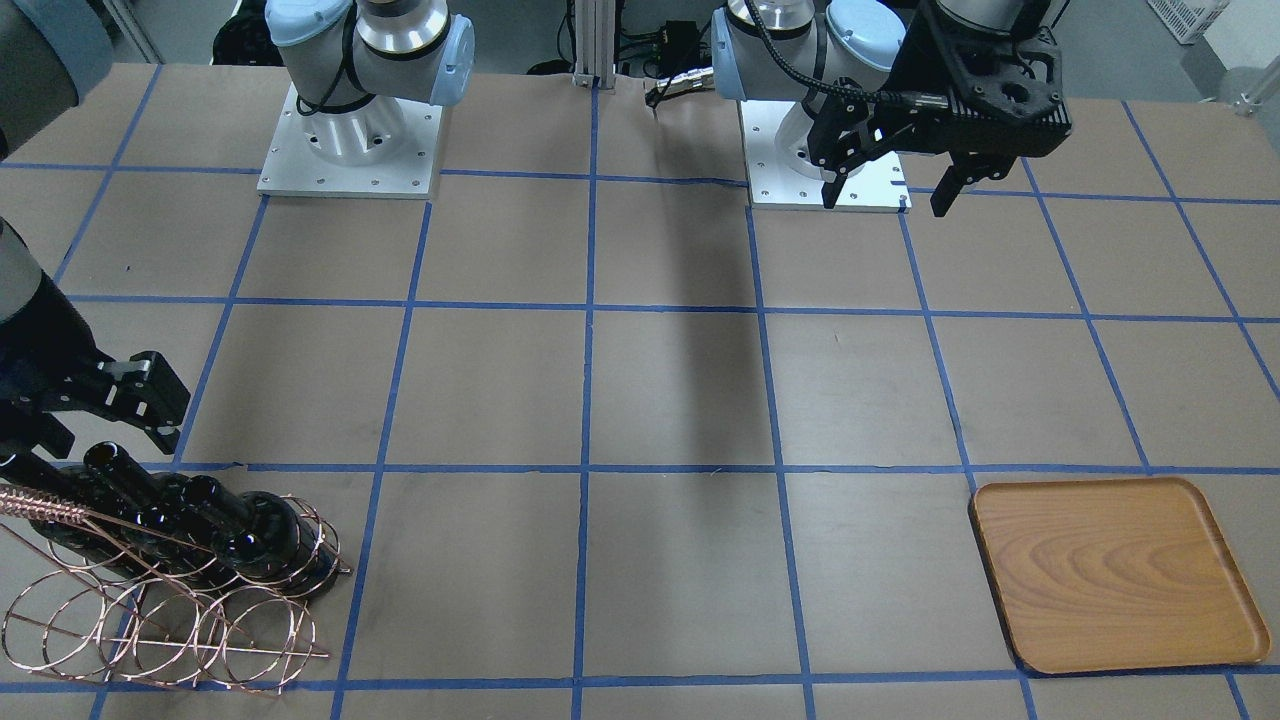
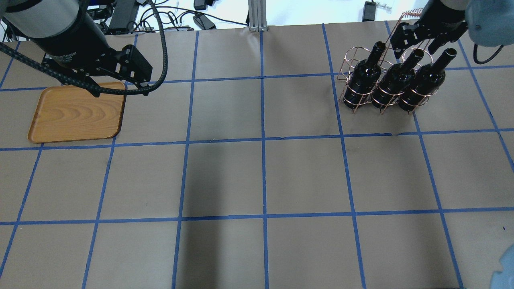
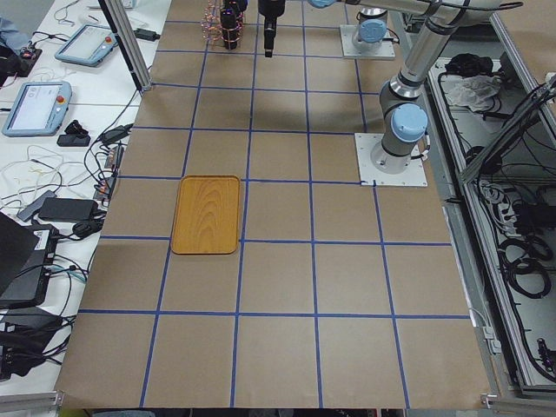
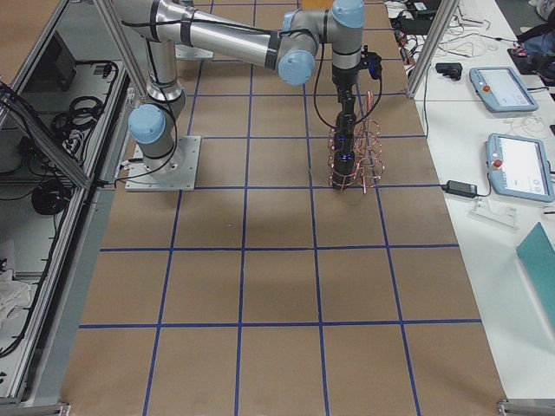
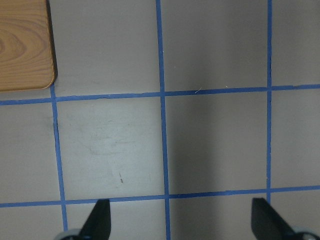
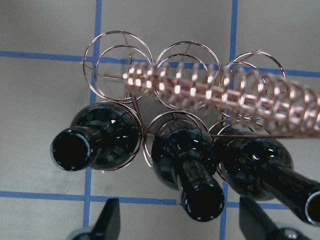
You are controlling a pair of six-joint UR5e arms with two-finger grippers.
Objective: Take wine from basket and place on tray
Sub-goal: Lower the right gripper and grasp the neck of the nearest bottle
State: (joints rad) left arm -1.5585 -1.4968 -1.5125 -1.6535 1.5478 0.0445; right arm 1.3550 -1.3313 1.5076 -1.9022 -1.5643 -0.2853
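The left gripper (image 1: pixel 886 197) hangs above the table with its two black fingers spread wide and nothing between them. Its wrist view looks down on brown table covering (image 5: pixel 110 145) crossed by blue tape lines. The flat light-brown wooden tray with rounded corners (image 2: pixel 76 116) lies near, off to this gripper's left and not under the fingers. Far across the table, the right gripper (image 6: pixel 181 222) is also spread open and holds nothing. It is poised over the copper-coloured wire basket of round loops (image 6: pixel 117 50), whose twisted wire handle (image 6: pixel 210 92) runs just beyond it. Three glossy near-black glass wine bottles stand in the basket's nearer row. The middle bottle (image 6: pixel 192 175) has its mouth between the fingertips, with the left bottle (image 6: pixel 95 142) and right bottle (image 6: pixel 270 170) flanking it.
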